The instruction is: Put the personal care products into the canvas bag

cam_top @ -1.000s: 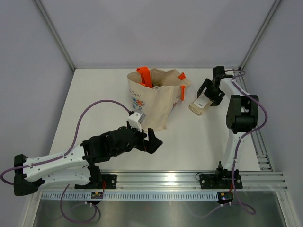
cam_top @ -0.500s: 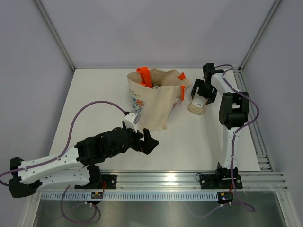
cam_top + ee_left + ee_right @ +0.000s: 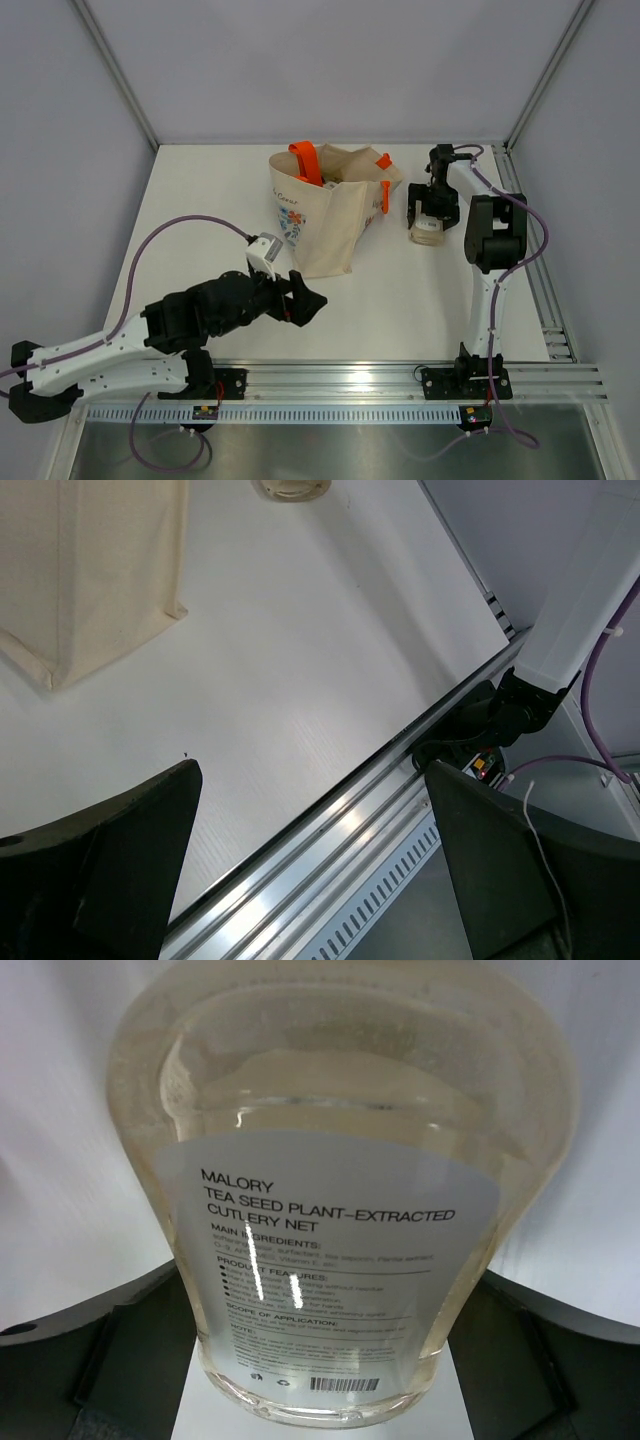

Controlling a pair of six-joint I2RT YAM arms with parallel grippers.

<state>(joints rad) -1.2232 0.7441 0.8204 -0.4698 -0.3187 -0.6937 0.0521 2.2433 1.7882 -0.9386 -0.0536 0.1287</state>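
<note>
Top view with both wrist views, read from left to right. The left arm reaches out well above the white worktop (image 3: 200,200). The left fingers (image 3: 303,301) are spread wide with nothing between them, near the lower front corner of the canvas bag (image 3: 325,215) but clear of it. In the left wrist view, these fingers (image 3: 110,880) frame bare worktop and the metal rail (image 3: 330,870) at its near edge, and the bag's bottom corner (image 3: 90,570) shows at upper left.

The bag stands upright at mid-worktop. It is beige cloth with orange handles (image 3: 303,160) and a small coloured print on its front side. Its mouth is open, and some contents show inside but are too small to name.

Just right of the bag lies a pale bottle (image 3: 427,232) on the worktop, outside the bag. The right fingers (image 3: 414,204) are set wide apart, one on each side of this bottle. The right wrist view shows the bottle (image 3: 340,1210) filled with clear yellowish liquid. It has a white label with black print, and the dark fingers (image 3: 90,1360) flank its sides. Whether they touch it cannot be told.
</note>
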